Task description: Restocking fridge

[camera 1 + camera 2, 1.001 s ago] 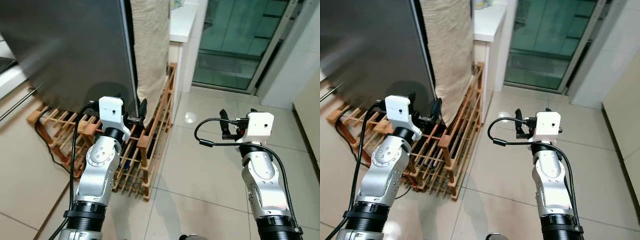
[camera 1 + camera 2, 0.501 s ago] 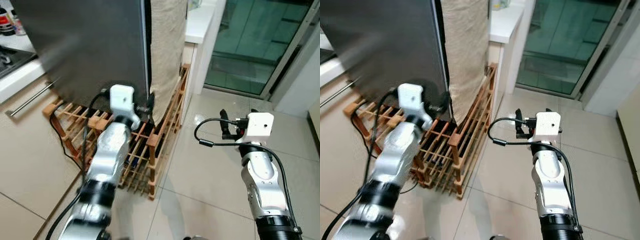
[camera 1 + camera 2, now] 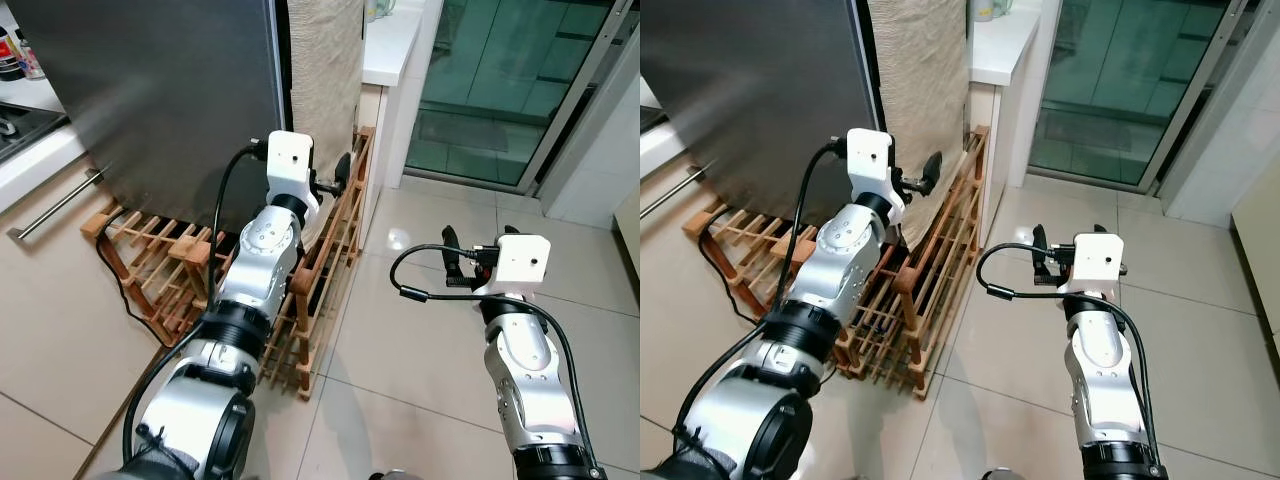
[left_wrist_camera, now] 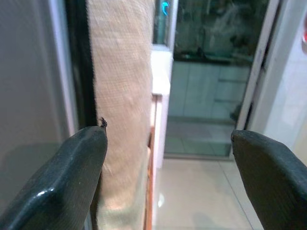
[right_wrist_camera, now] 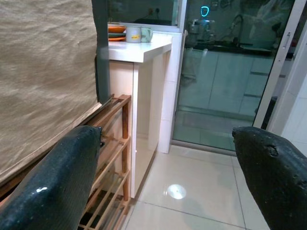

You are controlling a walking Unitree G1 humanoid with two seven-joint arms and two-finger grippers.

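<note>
The fridge (image 3: 170, 90) stands at the upper left, its dark grey steel door shut. A beige cloth (image 3: 325, 70) hangs down its right side. My left gripper (image 3: 337, 178) is raised in front of the fridge's right edge, by the dark gap between door and cloth. Its fingers (image 4: 72, 182) stand wide apart with nothing between them, so it is open. My right gripper (image 3: 450, 262) hovers over the tiled floor to the right, open and empty, pointing toward the glass door.
A wooden slatted rack (image 3: 320, 280) lies under and beside the fridge, with a black cable (image 3: 120, 290) along its left end. A cabinet front with a steel handle (image 3: 50, 190) is at the left. Glass sliding doors (image 3: 490, 80) close off the back; tiled floor (image 3: 420, 340) lies to the right.
My left arm has risen and stretched forward, bringing its gripper from low by the rack up to the fridge's right edge. The head view shifted. The right arm stayed put.
</note>
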